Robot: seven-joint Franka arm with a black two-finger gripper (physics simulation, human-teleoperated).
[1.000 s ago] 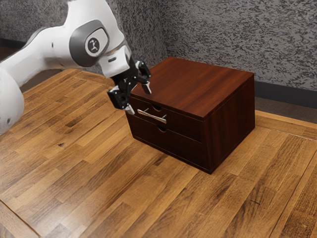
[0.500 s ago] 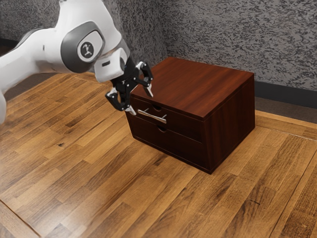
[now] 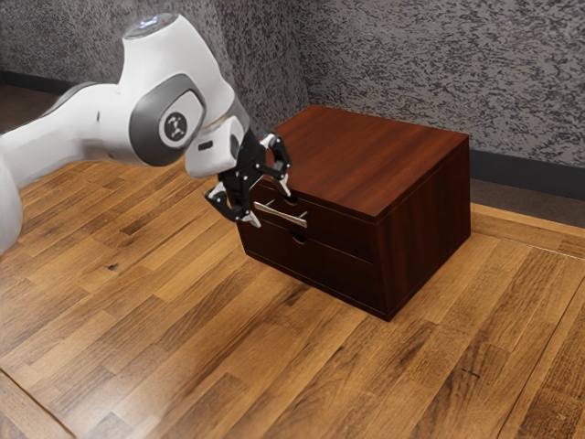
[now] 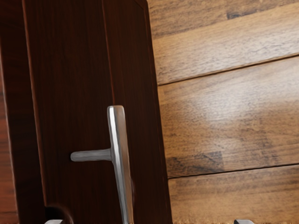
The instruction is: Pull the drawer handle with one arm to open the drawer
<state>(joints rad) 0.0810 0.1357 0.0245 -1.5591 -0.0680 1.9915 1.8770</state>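
The wrist view's edge cuts off the drawer handle [image 4: 117, 163].

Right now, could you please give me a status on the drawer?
Gripper open, at the handle, not gripping it. Top drawer looks shut. Nothing in the way.

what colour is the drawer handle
Silver, brushed metal; the drawer handle shows best in the wrist view, against the dark reddish-brown drawer front.

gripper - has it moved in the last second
Yes. The gripper has come down and a little toward the exterior view's right, closing in on the drawer handle at the cabinet front.
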